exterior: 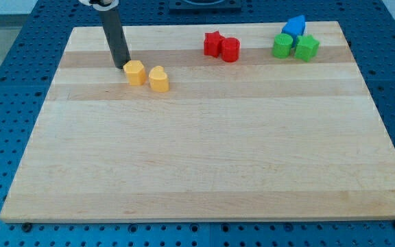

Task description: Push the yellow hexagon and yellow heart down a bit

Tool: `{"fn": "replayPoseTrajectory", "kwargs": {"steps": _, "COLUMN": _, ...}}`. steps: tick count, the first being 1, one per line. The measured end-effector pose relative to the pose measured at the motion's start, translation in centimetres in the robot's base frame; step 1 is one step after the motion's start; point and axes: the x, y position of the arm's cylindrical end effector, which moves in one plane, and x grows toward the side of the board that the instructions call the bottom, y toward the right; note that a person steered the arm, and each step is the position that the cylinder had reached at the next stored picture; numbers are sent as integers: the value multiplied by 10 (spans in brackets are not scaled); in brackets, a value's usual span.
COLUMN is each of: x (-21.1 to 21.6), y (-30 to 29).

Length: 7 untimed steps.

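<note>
In the camera view, my tip (123, 66) is seen resting on the board (197, 165) just above and to the view's left of the yellow hexagon (135, 72), touching it or very nearly so. No claw is fitted, so nothing is open, closed or held; only a plain dark rod is presented to the blocks. The yellow heart (158, 79) lies just to the view's right of the hexagon and slightly lower, with a narrow gap visible between the two. Both sit in the upper left part of the board. A risk is judged here: because the tip stands off to the hexagon's upper-left side, a downward stroke could strike it off-centre, so that it is sent sideways or spun, and the heart could be missed or knocked toward the view's right. With the pair separated, one stroke may not carry both. Toward the view's top, a red star (213, 43) touches a red cylinder (230, 49); further right, a blue block (294, 27) sits above two green blocks (294, 46). The board is pale striped wood, laid on a blue perforated table (5, 103).
</note>
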Motion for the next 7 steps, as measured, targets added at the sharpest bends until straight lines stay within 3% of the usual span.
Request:
{"fn": "replayPoseTrajectory", "kwargs": {"steps": 2, "x": 17, "y": 7}}
{"fn": "replayPoseTrajectory", "kwargs": {"steps": 7, "x": 76, "y": 110}}
